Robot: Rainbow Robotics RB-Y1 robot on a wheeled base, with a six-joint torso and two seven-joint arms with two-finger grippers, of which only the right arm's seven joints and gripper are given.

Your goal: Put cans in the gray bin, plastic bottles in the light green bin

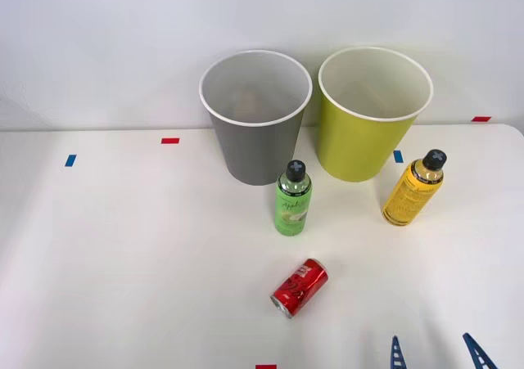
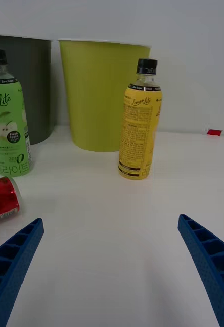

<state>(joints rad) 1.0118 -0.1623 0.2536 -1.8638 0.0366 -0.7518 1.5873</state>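
A red can (image 1: 300, 287) (image 2: 2, 200) lies on its side on the white table, near the front. Behind it a green black-capped bottle (image 1: 292, 200) (image 2: 7, 129) stands upright in front of the gray bin (image 1: 255, 115) (image 2: 30, 87). To the right, the yellow-orange bottle (image 1: 413, 189) (image 2: 139, 127) stands upright beside the light green bin (image 1: 372, 111) (image 2: 102, 92). My right gripper (image 1: 435, 354) (image 2: 112, 265) is open and empty at the front edge, low over the table. It sits right of the can and well short of the yellow-orange bottle.
Small red (image 1: 169, 141) and blue (image 1: 70, 160) tape marks dot the table (image 1: 123, 263). A pale wall rises behind the two bins. Bare tabletop spreads across the left half and between my fingers.
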